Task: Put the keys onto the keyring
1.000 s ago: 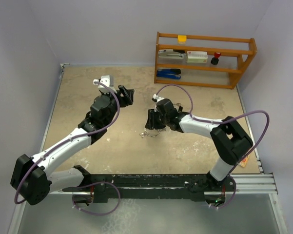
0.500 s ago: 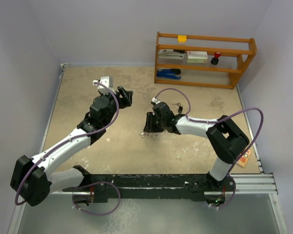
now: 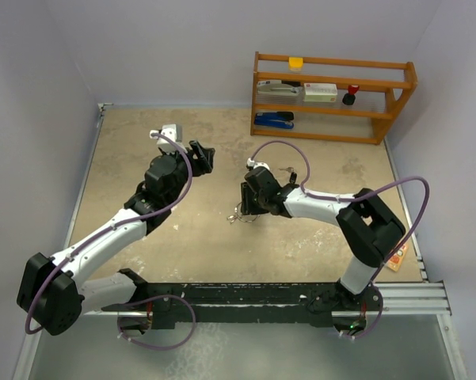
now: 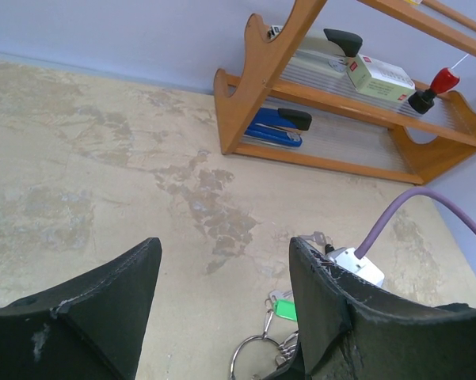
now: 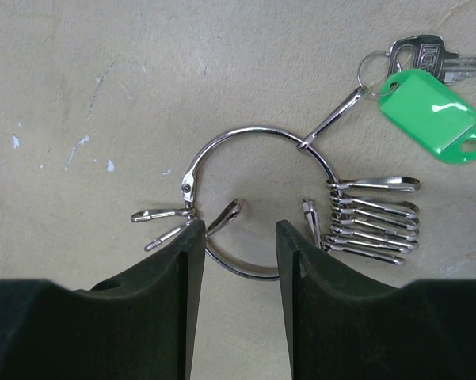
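The keyring is a round silver wire ring lying flat on the table, with several silver clips on it. One clip holds a silver key with a bright green tag. My right gripper is open and low over the ring, one finger on each side of its near arc. In the top view it stands over the ring. My left gripper is open and empty, raised to the left. It sees the ring and green tag. A loose small key lies behind the right wrist.
A wooden shelf rack stands at the back right with staplers, a box and a red-topped stamp; it also shows in the left wrist view. Walls close in the table on the left, back and right.
My right gripper has shifted slightly left and settled over the keyring; the loose key behind its wrist has come into view. The left arm has hardly moved.
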`<state>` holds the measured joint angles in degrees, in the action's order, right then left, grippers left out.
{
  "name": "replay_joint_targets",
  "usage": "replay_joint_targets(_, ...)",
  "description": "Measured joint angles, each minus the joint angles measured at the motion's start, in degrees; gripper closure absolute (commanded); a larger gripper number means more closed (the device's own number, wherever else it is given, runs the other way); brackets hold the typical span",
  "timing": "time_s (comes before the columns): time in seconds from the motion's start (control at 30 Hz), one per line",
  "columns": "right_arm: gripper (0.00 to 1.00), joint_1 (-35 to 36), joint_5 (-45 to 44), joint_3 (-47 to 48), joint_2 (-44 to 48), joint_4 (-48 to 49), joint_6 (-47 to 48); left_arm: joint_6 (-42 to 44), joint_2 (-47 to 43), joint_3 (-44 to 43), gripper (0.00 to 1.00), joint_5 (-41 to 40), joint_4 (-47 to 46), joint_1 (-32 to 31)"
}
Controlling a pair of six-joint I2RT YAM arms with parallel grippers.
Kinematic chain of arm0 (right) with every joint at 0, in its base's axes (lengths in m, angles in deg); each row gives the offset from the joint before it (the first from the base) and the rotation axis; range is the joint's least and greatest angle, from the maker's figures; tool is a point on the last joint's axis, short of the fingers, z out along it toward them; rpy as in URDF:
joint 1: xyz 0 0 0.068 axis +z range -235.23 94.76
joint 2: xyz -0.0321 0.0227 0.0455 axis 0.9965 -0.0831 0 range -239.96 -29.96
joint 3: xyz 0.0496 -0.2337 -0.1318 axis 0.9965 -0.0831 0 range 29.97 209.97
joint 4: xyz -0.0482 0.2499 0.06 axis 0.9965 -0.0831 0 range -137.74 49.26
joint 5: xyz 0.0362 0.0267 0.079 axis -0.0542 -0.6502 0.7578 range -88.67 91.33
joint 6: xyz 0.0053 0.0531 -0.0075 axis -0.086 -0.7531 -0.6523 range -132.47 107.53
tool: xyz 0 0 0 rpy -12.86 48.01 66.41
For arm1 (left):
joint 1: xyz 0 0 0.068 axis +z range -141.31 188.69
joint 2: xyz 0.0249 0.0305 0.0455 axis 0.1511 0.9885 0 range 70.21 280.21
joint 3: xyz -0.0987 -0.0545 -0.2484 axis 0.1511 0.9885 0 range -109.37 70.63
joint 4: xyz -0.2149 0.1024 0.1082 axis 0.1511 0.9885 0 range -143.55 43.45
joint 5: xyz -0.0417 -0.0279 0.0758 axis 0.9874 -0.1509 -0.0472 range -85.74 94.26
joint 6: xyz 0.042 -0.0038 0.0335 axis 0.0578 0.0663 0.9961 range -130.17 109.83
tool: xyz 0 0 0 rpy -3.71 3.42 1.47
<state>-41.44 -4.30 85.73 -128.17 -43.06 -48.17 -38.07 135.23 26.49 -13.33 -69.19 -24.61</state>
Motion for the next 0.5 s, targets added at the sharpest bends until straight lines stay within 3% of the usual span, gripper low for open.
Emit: replay_joint_targets(0.5,0.57,2.71,-4.15,0.0,0.09,-0.7,-7.89,-0.02,0.02,1.25,0.37,3.26,-0.09,0.35)
